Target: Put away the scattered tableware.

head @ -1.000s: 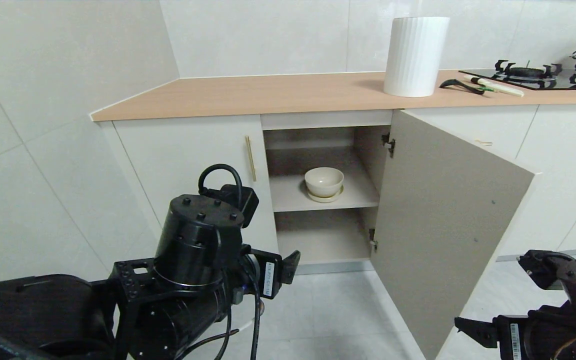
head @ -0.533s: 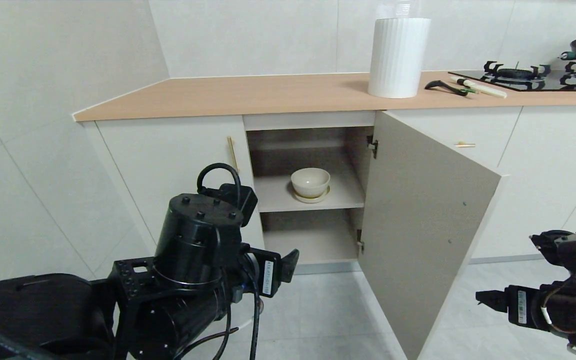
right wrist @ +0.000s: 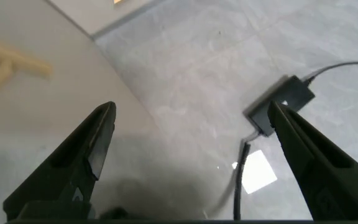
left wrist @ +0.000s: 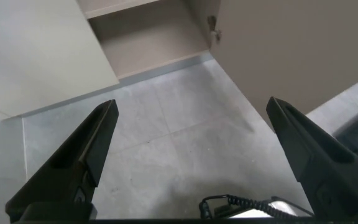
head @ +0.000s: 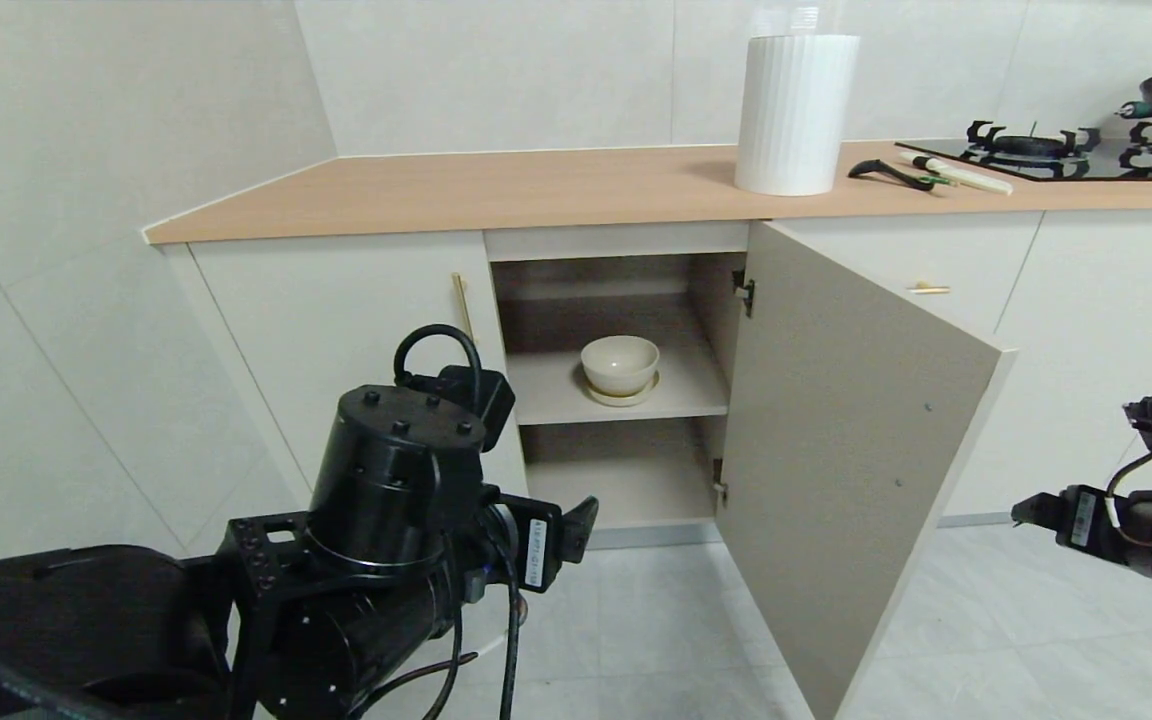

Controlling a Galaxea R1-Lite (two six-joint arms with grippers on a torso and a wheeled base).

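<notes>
Currently the left gripper point(left wrist: 191, 106) hangs low in front of the cabinet point(head: 706, 310), over the tiled floor point(left wrist: 166, 143) just outside its lower compartment. Its fingers point(left wrist: 86, 155) are spread wide, with nothing between them and nothing touching them. The right gripper point(right wrist: 190, 109) sits to the right of the cabinet, beyond the outer face of the open door point(head: 856, 420). Its jaws are likewise spread wide and hold nothing. Below it on the floor lies a black power adapter point(right wrist: 283, 102) with its cable.

Cabinet contents: on the upper shelf point(head: 686, 390) a cream bowl point(head: 620, 362) stands upright on what appears to be a shallow plate point(head: 620, 397) of the same colour, of which only the rim shows. Both sit at the middle of the shelf, apart from the side walls.

Above the cabinet, on the wooden countertop point(head: 496, 190), a tall ribbed white canister point(head: 796, 115) stands upright over the door's hinge side; its inside cannot be seen. Further right of the cabinet, on the same countertop, lie a black-handled utensil point(head: 891, 172) and a pale stick-shaped utensil point(head: 966, 177), close together.
</notes>
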